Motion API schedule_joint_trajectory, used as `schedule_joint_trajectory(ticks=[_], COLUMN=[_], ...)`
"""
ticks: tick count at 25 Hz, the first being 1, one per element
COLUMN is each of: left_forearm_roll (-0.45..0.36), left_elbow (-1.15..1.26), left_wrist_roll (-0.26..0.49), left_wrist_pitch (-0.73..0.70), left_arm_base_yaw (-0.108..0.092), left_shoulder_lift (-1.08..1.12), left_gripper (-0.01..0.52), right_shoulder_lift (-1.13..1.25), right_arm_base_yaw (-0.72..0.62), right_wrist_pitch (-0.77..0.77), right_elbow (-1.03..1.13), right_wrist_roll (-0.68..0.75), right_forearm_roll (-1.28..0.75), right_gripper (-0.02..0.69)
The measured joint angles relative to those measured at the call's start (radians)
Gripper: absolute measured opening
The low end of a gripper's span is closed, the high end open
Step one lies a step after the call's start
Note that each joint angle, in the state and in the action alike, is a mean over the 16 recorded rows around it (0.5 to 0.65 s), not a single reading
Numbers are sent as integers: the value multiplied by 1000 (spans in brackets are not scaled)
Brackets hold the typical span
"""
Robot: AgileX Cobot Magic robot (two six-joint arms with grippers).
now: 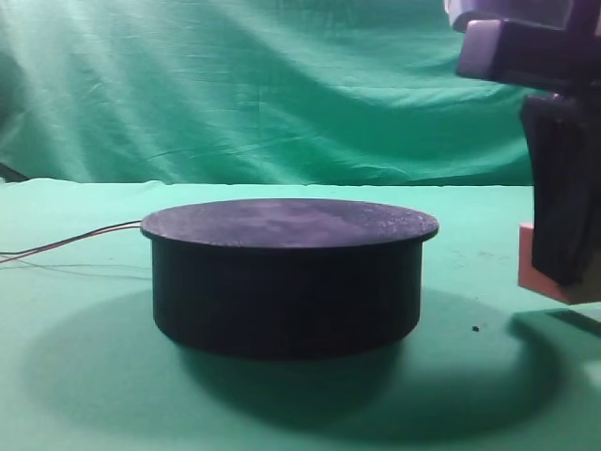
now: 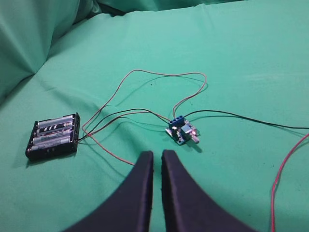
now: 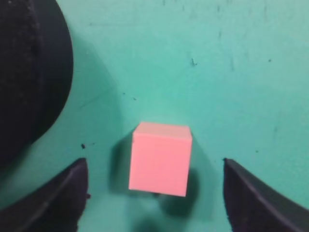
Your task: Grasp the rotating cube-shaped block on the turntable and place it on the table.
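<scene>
Looking down from our right wrist, we see the cube-shaped block (image 3: pixel 160 158) just above the table (image 3: pixel 231 72), off the turntable (image 3: pixel 29 72). Our right gripper (image 3: pixel 155 193) has let go. Its two fingers (image 3: pixel 58 200) stand wide apart, one on each side of the block, and neither one touches it. The block is right in the middle between them, so we think the hand only needs to lift straight up and away. A cube has no long side, so no turning is needed. The block is still in the air over the table, just beside the black turntable, whose flat top has nothing on it.

Our left gripper (image 2: pixel 157 159) is well apart from the block. Its fingers are almost pressed together and hold nothing. Past them a battery box (image 2: pixel 53 136) sits on the green cloth with batteries inside it. Thin wires (image 2: pixel 145 72) run from it to a small blue board (image 2: pixel 182 131).

The job looks nearly done to us.
</scene>
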Motion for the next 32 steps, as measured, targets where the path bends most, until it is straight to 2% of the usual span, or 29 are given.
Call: schedule_joint_trajectory(ticks=[4,11,14,24,32], left_forearm_roll=[0,0,0,0,0], left_elbow=[0,0,0,0,0], left_wrist_roll=[0,0,0,0,0], left_wrist_pitch=[0,0,0,0,0], left_arm_base_yaw=[0,0,0,0,0], left_shoulder_lift=[0,0,0,0,0], left_gripper=[0,0,0,0,0], right_shoulder_lift=[-115,-347,-430,-577,-669], right_arm_base_yaw=[0,0,0,-1,-67], right_wrist_pitch=[68,158,166,109,-37], right_elbow=[-32,-35,-17,32,123], right_wrist_roll=[26,59,53,-127,-311], right_forearm_roll=[-49,-104,-92,-33,-30], right_gripper=[324,86,21,0,0])
